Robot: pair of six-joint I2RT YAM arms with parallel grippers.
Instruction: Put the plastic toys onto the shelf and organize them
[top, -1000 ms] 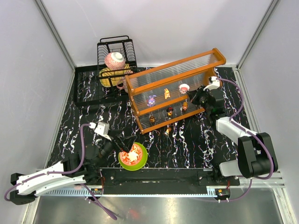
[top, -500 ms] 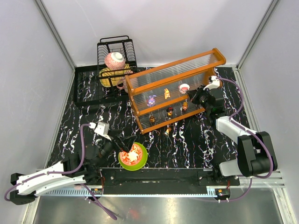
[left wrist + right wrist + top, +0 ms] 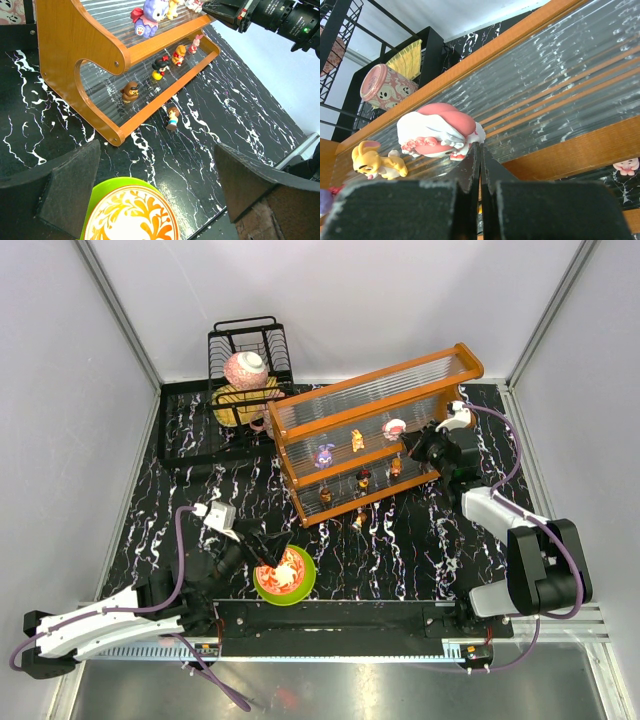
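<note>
**Q:** Which parts dominate the overhead view?

**A:** The two-tier shelf of orange frame and clear ribbed panels (image 3: 466,362) crosses the centre. Seven plastic toys (image 3: 324,455) stand on its tiers. The right gripper (image 3: 412,448), jaws pressed together on nothing, points at the shelf's right end. Its tips are just beside the pink-and-white round toy (image 3: 437,131) on the upper tier. The left gripper (image 3: 265,548), spread wide and empty, hovers over the green-rimmed patterned bowl (image 3: 311,583) at lower centre.

**Q:** On what relation does the next move turn?

**A:** Probably on the small brown-haired plastic figurine (image 3: 356,521), which is on the black marbled tabletop (image 3: 420,540) just in front of the lower rail. It lies up and right of the left gripper and down and left of the right, roughly midway. Only the left is ready to grasp. The figurine is too small to show its long axis.

**Q:** What differs from a second ago?

**A:** The right wrist sits marginally farther toward the upper right. Everything else matches.
</note>
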